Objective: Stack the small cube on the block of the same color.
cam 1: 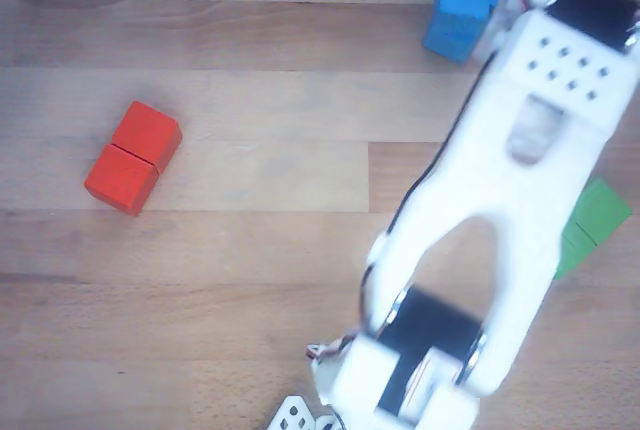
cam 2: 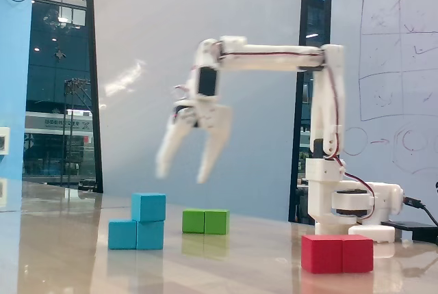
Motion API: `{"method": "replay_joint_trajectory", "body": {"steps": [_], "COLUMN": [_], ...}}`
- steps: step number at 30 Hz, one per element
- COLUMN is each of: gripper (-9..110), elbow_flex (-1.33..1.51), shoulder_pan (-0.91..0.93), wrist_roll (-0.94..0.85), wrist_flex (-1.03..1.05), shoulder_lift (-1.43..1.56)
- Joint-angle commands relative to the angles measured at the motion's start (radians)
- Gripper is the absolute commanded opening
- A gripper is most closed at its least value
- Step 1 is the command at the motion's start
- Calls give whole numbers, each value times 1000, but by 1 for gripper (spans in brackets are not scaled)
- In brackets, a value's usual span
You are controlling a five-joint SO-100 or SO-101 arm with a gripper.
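**Blue cube sits on blue block; claw hangs empty above**

The cube (cam 2: 148, 207) is plain bright blue and rests on the right half of the blue block (cam 2: 135, 234), which lies flat on the tabletop (cam 2: 226, 266). From the other view, the stack (cam 1: 463, 2) sits at 1 o'clock, partly behind the white arm (cam 1: 510, 180).

The fixed view shows the claw (cam 2: 182, 170): fingers spread apart, holding nothing, blurred, raised above the blocks. It also shows the green block (cam 2: 205, 221) behind and the red block (cam 2: 337, 254) in front.

The tabletop is pale wood planks. A whiteboard (cam 2: 397, 68) and glass walls stand behind.
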Motion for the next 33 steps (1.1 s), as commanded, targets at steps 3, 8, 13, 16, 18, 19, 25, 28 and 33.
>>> {"method": "replay_joint_trajectory", "body": {"steps": [3,8,13,16,18,19,25,28,33], "gripper": [4,0,1,1,1,1,1,1,1], "elbow_flex": [316,586,859,1002,1089,1126,1275,1284,1305], "shoulder_pan": [-196,-314,-387,-423,-443,-449,-454,-460,-459], "wrist_roll": [8,8,5,5,5,5,3,3,5], "wrist_flex": [-43,-186,-327,-362,-380,-388,-373,-327,-261], "shoulder_lift": [482,735,954,1069,1135,1170,1387,1459,1575]}}
